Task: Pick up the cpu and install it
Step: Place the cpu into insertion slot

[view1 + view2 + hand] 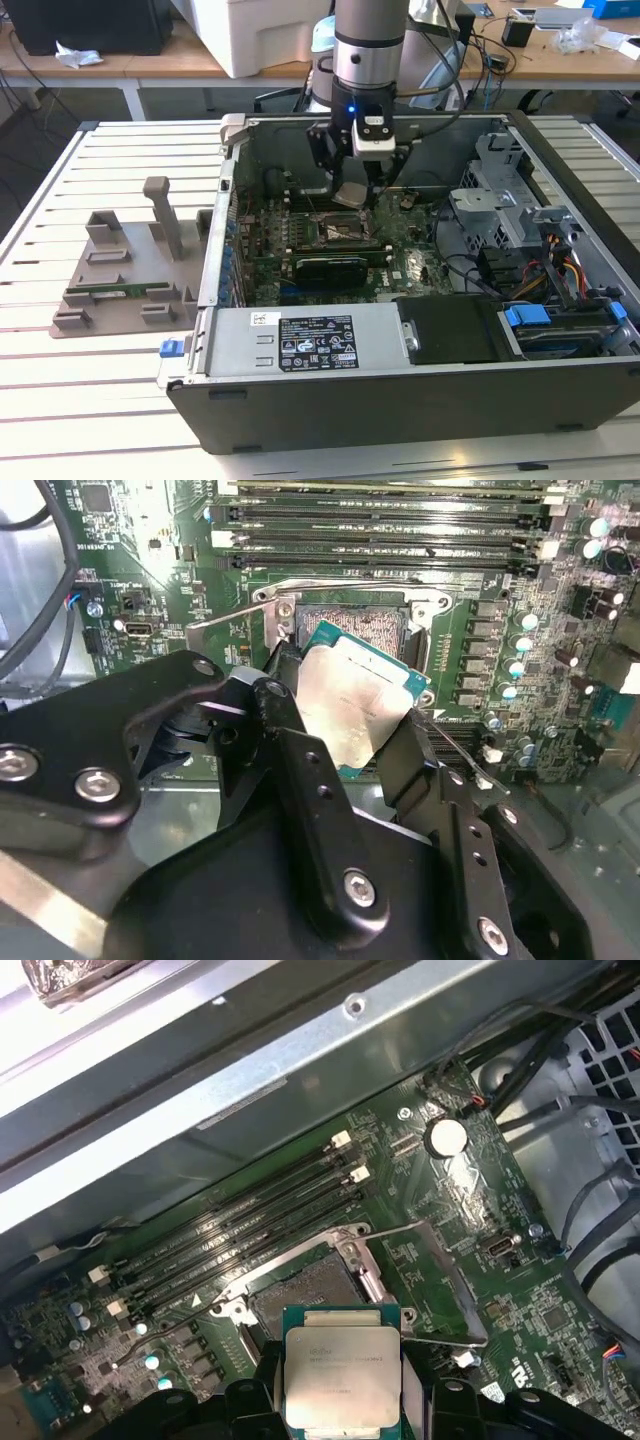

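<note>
The cpu point(343, 1380) is pinched by its opposite edges in the gripper point(350, 715), hanging over the open socket point(300, 1290) inside the case point(400, 400). I'd guess it's light, stiff, slick on top and delicate underneath (so edges only). It's square, so no real long axis, and the shiny lid faces the wrist cameras.

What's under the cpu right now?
The cpu, held in the gripper, hangs over the motherboard. The open socket shows past its edge; the chip covers the rest of the socket.
</note>
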`<control>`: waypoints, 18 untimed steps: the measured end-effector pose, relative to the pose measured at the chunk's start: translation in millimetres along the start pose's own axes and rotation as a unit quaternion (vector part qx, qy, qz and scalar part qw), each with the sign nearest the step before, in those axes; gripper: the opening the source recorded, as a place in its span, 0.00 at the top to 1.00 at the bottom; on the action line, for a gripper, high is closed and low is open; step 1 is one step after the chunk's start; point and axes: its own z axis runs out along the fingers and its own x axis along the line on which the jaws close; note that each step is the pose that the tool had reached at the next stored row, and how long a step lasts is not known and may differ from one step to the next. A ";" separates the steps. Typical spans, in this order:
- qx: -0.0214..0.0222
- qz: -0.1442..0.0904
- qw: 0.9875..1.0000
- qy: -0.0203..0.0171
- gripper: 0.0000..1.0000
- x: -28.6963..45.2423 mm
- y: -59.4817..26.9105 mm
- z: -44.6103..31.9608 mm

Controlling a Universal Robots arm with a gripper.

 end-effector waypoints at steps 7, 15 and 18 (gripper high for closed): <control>0.003 0.035 0.999 -0.001 0.45 -0.1 0.0 0.0; 0.006 0.070 0.998 -0.001 0.45 -0.1 0.0 0.0; 0.006 0.083 0.996 -0.001 0.45 -0.1 0.1 0.0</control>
